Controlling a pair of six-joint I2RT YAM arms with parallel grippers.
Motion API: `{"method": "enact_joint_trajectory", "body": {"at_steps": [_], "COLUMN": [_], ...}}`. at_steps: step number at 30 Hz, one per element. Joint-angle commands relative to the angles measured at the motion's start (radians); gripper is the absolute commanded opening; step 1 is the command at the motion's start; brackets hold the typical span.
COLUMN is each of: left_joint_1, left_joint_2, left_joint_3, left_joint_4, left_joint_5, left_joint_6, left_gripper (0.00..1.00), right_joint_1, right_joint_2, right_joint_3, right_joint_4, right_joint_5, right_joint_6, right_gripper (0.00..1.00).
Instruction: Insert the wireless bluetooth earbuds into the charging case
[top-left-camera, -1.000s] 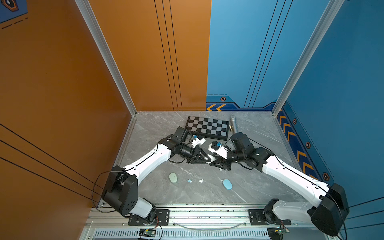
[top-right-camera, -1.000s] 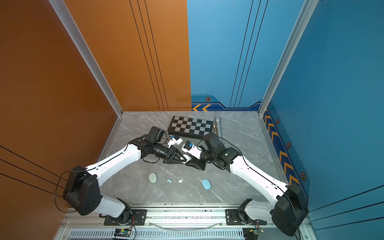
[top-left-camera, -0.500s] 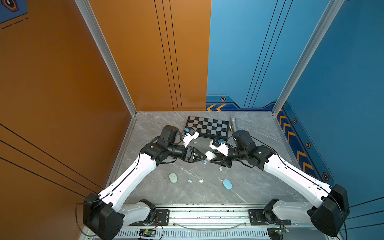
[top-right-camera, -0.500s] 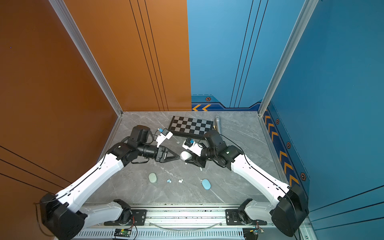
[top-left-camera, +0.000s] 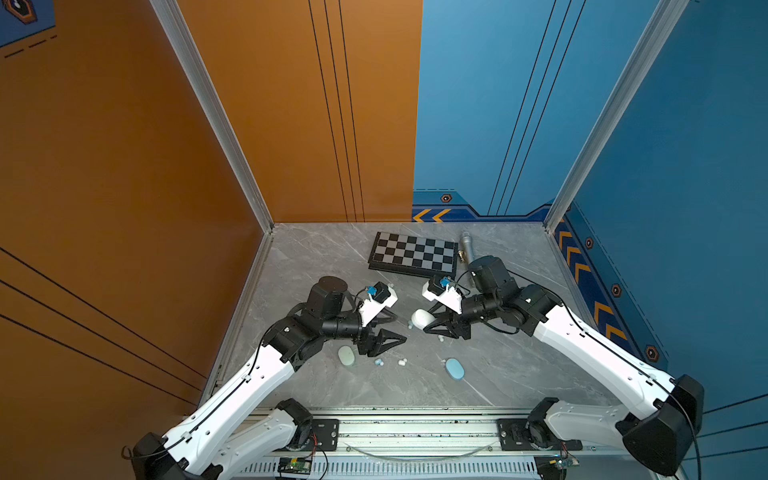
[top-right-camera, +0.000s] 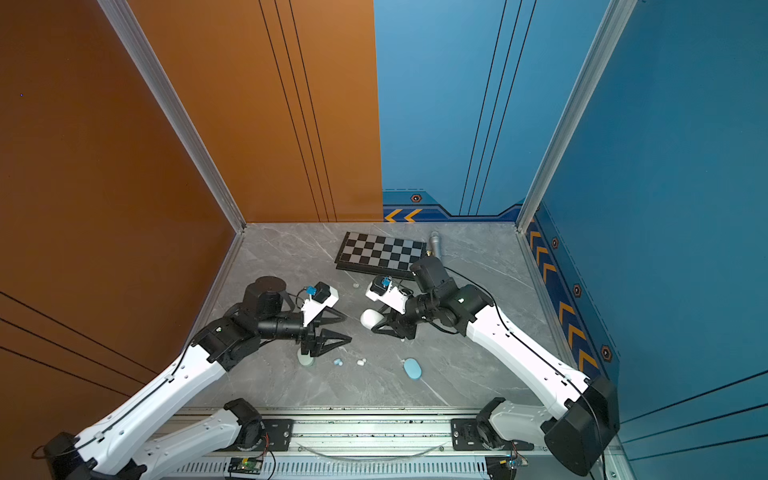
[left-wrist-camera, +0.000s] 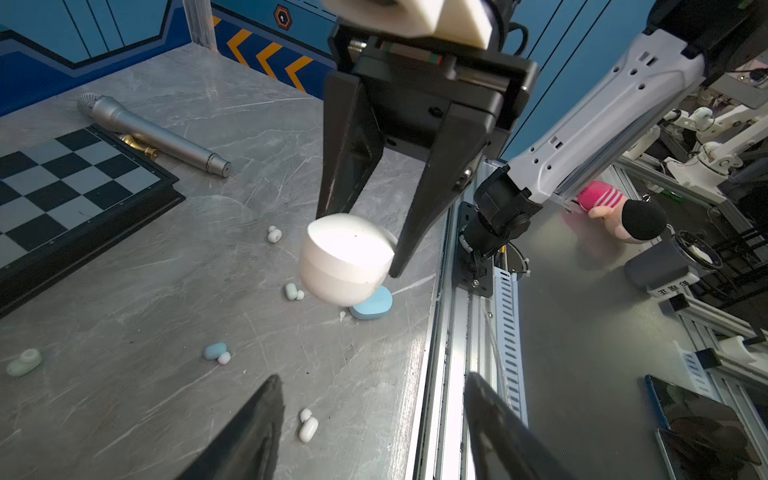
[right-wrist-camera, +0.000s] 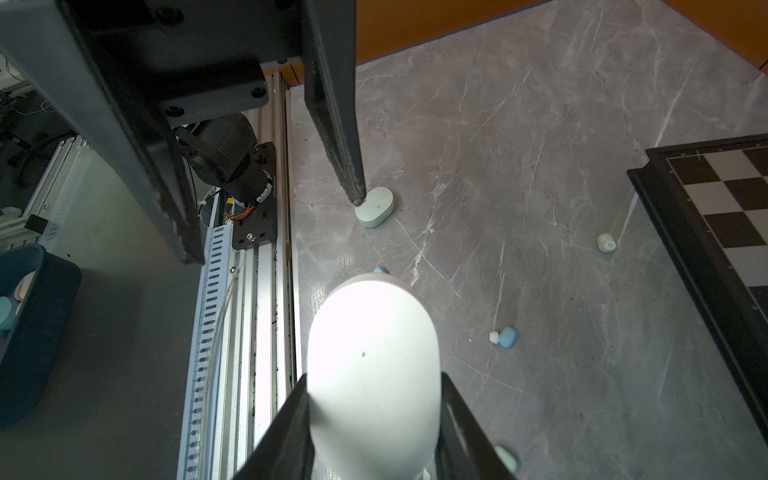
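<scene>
Left pincer (left-wrist-camera: 372, 376) has opened and backed off; right pincer (top-left-camera: 428, 321) alone grips the white charging case (left-wrist-camera: 345, 257); earbuds (left-wrist-camera: 308, 428) remain uninserted.

I read no words, brands or numbers. Orange chevron arrows (left-wrist-camera: 261, 58) mark the dark blue wall strip (left-wrist-camera: 253, 20). A small white label (left-wrist-camera: 670, 287) carries characters too blurred to read.
</scene>
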Motion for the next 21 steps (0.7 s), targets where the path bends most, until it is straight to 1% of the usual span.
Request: {"method": "enact_joint_trajectory", "body": {"at_steps": [1, 10, 17, 19, 21], "left_joint_1": [-0.029, -0.035, -0.036, -0.037, -0.039], "left_joint_2": [0.027, 0.079, 0.079, 0.087, 0.097], "left_joint_3": [0.042, 0.072, 0.069, 0.072, 0.074], "left_joint_4": [0.022, 0.026, 0.097, 0.104, 0.103], "left_joint_5": [0.013, 0.065, 0.084, 0.099, 0.117], "left_joint_6": [0.07, 0.081, 0.025, 0.014, 0.009], "left_gripper": [0.68, 0.62, 0.61, 0.6, 0.6], "right_joint_1": [0.014, 0.038, 0.037, 0.066, 0.069], "right_joint_2": [-0.039, -0.055, -0.047, -0.04, -0.035], "right_joint_3": [0.036, 0.07, 0.068, 0.066, 0.068], "right_joint_4": [-0.071, -0.103, -0.1, -0.088, -0.074], "right_joint_5": [-0.028, -0.029, -0.027, -0.027, -0.031], "right_joint_6": [-0.004, 0.001, 0.008, 0.018, 0.029], "right_gripper": [0.01, 0.0, 0.0, 0.0, 0.0]}}
